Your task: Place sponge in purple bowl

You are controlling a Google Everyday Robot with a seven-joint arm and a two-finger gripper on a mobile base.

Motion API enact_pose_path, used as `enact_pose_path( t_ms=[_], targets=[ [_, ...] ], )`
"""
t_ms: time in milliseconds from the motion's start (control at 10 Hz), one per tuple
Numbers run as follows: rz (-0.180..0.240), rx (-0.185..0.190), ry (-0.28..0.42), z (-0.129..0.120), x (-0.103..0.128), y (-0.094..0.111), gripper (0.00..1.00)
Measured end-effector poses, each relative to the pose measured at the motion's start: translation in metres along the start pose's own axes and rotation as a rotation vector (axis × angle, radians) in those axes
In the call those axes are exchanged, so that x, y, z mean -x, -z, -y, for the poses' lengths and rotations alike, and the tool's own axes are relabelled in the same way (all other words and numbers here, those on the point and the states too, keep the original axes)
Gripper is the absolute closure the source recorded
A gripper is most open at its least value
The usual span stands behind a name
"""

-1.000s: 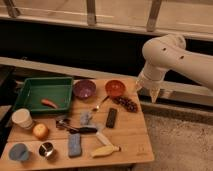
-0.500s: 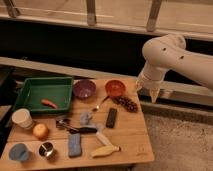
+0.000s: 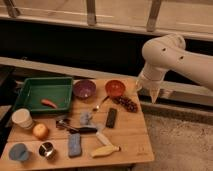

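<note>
The purple bowl (image 3: 84,89) stands empty at the back middle of the wooden table (image 3: 127,135). The sponge (image 3: 74,145), a blue-grey block, lies flat near the table's front edge, left of centre. My gripper (image 3: 153,95) hangs from the white arm (image 3: 175,57) over the table's right edge, pointing down, right of the orange bowl. It is far from both the sponge and the purple bowl and holds nothing that I can see.
A green tray (image 3: 42,92) with a red chilli stands at the back left. An orange bowl (image 3: 115,88), dark grapes (image 3: 126,103), a spoon, a black remote (image 3: 111,117), a banana (image 3: 105,150), an orange (image 3: 40,131), a white cup (image 3: 22,119) and small cans crowd the table.
</note>
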Motion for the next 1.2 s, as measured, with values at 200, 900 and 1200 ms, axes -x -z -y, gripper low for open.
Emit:
enact_pose_path(
  t_ms=[200,900,1200],
  targets=[
    [-0.013,-0.012,0.081,-0.024,-0.018,-0.011,0.35],
    [-0.093,0.096,0.353,-0.141,-0.118,-0.032,0.35],
    [-0.091,0.098,0.357,-0.141,-0.118,-0.032,0.35]
  ],
)
